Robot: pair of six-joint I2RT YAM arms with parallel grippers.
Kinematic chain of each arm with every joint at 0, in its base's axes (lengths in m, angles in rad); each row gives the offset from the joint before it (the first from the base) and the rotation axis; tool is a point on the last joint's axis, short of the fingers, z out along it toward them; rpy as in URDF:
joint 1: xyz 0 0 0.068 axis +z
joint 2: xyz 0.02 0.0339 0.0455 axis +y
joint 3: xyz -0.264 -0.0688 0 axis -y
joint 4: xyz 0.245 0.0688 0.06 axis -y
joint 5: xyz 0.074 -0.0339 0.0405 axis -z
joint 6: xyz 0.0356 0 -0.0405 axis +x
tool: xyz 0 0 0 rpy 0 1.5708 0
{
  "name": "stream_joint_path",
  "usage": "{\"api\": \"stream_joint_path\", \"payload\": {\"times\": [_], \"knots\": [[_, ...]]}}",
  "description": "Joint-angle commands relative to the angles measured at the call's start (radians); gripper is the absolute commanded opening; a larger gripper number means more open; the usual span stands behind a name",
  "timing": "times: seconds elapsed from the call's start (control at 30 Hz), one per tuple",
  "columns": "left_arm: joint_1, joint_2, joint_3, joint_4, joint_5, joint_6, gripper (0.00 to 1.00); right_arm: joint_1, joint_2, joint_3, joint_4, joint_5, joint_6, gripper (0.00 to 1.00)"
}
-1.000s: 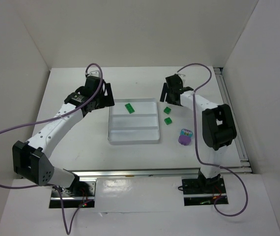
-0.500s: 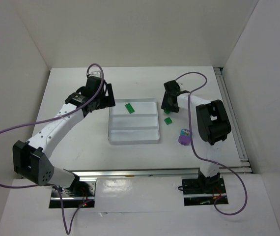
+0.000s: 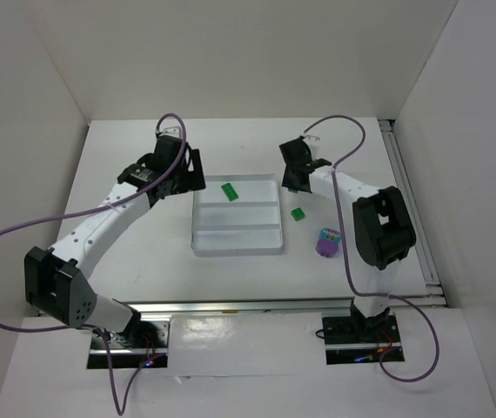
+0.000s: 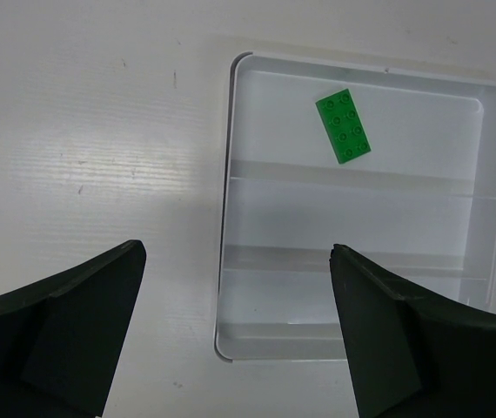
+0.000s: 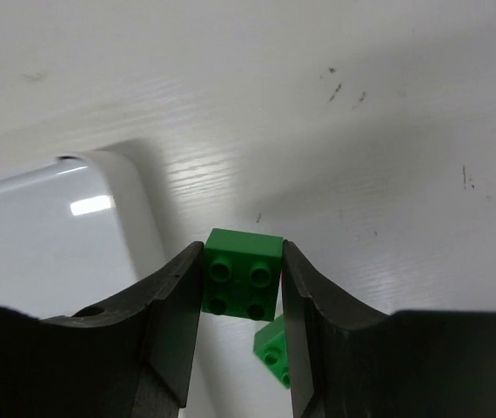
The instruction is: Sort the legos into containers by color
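One lego point(image 5: 244, 287) in right gripper point(image 5: 243, 259); another lego point(image 5: 271, 348) half-hidden.

No legible text, numbers, logos or signs in any view; clear tray point(image 3: 237, 215), every green brick point(image 3: 229, 191) unmarked, purple cup point(image 3: 326, 246) right of tray patterned.

Looked like a robotics lab test cell: plain white walls point(image 3: 248, 61) boxed in a white table point(image 3: 144, 261), left arm point(image 3: 100, 222) and right arm point(image 3: 378, 228) sat bolted to a near-edge metal rail point(image 3: 257, 306).
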Motion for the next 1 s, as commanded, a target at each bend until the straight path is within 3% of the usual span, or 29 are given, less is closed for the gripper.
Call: {"api": "stream_joint_path", "payload": {"times": [0.0,0.2,0.43,0.5,0.57,0.6,0.67,0.73,0.97], "knots": [[-0.009,0.009,0.026,0.015,-0.008,0.016,1.0,0.057,-0.105,0.038,0.011,0.064,-0.027,0.37],[-0.009,0.0,0.015,0.025,0.012,0.005,1.0,0.126,-0.009,0.147,0.025,0.007,-0.027,0.37],[-0.009,-0.011,0.015,0.025,-0.008,-0.007,1.0,0.189,0.105,0.242,0.014,-0.056,-0.037,0.45],[-0.009,-0.011,0.015,0.025,-0.008,-0.007,1.0,0.2,0.116,0.265,0.023,-0.076,-0.059,0.6],[-0.009,-0.011,0.015,0.025,-0.008,-0.007,1.0,0.209,0.102,0.265,0.032,-0.088,-0.069,0.86],[-0.009,-0.002,0.015,0.025,-0.008,-0.007,1.0,0.209,0.088,0.265,0.032,-0.079,-0.069,0.9],[-0.009,-0.002,0.015,0.025,0.001,-0.007,1.0,0.209,0.042,0.23,0.032,0.013,-0.055,0.9],[-0.009,0.007,0.015,0.025,0.01,0.002,1.0,0.179,-0.062,0.129,0.078,0.07,-0.041,0.84],[-0.009,0.026,0.015,0.025,0.01,0.011,1.0,0.022,-0.292,-0.154,0.063,0.041,-0.067,0.84]]}}
